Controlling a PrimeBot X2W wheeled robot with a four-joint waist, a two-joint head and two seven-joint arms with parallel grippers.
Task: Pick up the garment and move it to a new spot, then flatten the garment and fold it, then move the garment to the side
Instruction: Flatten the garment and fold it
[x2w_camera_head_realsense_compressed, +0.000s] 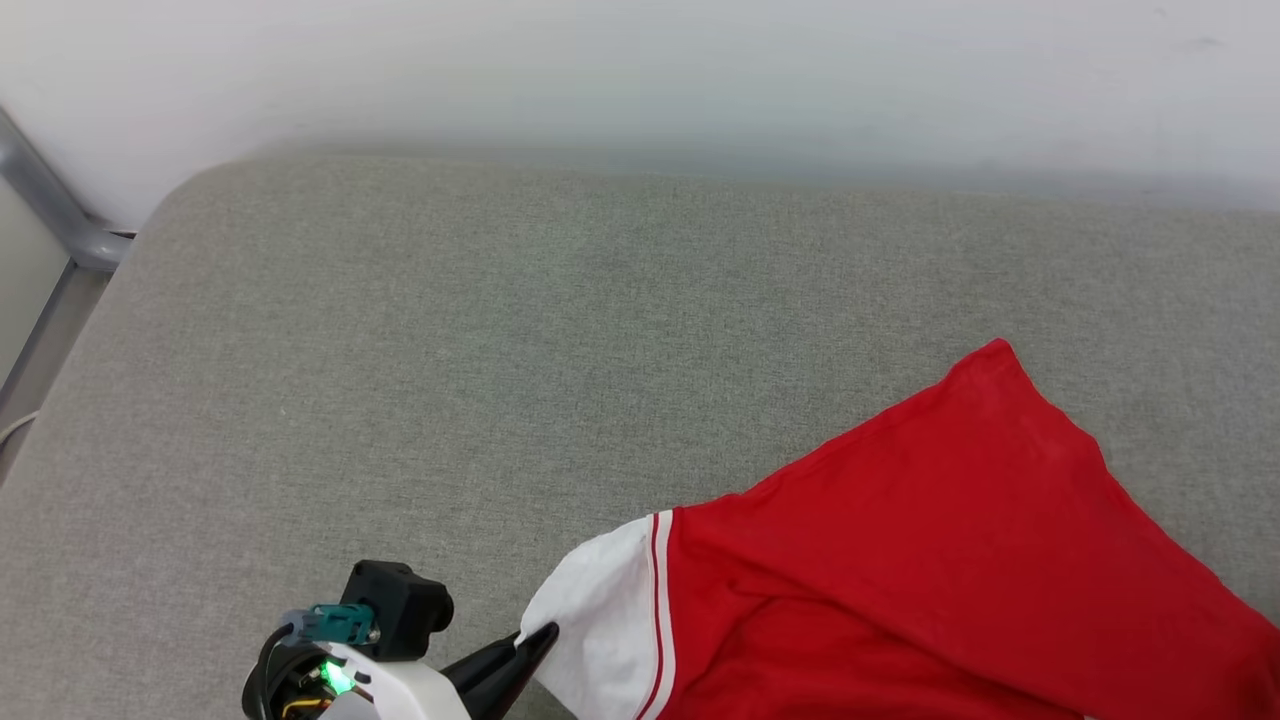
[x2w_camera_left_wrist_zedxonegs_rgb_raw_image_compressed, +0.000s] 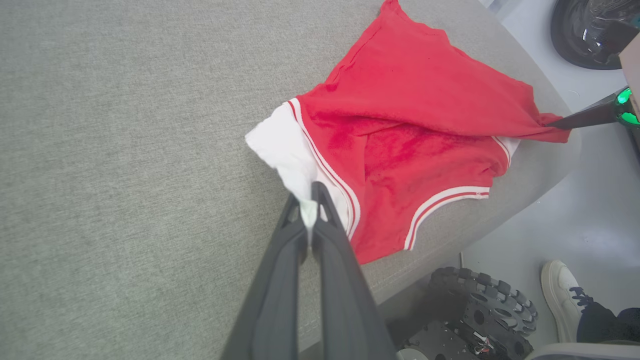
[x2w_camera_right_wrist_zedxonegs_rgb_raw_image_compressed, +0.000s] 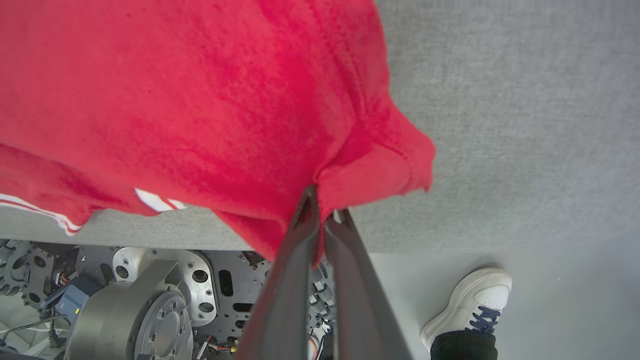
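Red cloth, the garment (x2w_camera_head_realsense_compressed: 930, 560), lies crumpled by the near right corner of the grey padded bench (x2w_camera_head_realsense_compressed: 450, 350), with 1 red corner drawn out close to the near edge. Your left gripper (x2w_camera_left_wrist_zedxonegs_rgb_raw_image_compressed: 310, 197) is pinched tight on the white sleeve (x2w_camera_left_wrist_zedxonegs_rgb_raw_image_compressed: 280, 150), and your right gripper (x2w_camera_right_wrist_zedxonegs_rgb_raw_image_compressed: 322, 207) is letting go of that red corner. You are not yet set for the carry. Grip again with the right, then raise the 2 grips together and level, spread them so the cloth hangs open, and aim for the bare middle.

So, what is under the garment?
The garment lies on the grey cushion, which shows beside it. One corner, being let go by the right gripper, lies close to the cushion's edge. What is beneath the cloth itself is covered.
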